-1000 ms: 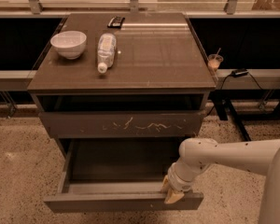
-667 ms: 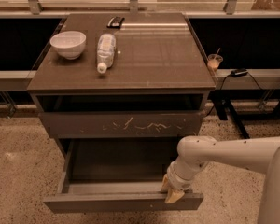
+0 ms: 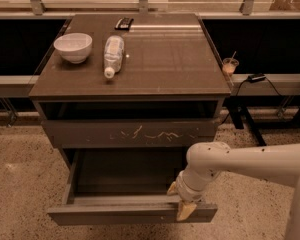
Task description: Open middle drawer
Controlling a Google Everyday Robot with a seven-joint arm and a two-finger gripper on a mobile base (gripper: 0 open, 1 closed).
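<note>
The middle drawer [image 3: 125, 213] is a dark grey-brown drawer with a plain front. It stands pulled out from the cabinet, and its inside shows empty. My gripper [image 3: 180, 200] sits at the right part of the drawer's front panel. One tan finger [image 3: 172, 188] is inside the drawer and the other tan finger [image 3: 186, 211] is over the outside of the front, so the gripper is open astride the panel's top edge. My white arm [image 3: 250, 164] reaches in from the right.
Above it is a closed drawer front with white scratch marks [image 3: 145, 133], and a dark open slot under the cabinet top. On the top stand a white bowl [image 3: 73, 46], a lying plastic bottle [image 3: 113, 54] and a small dark device [image 3: 124, 23]. A cup [image 3: 230, 65] stands on the ledge at right.
</note>
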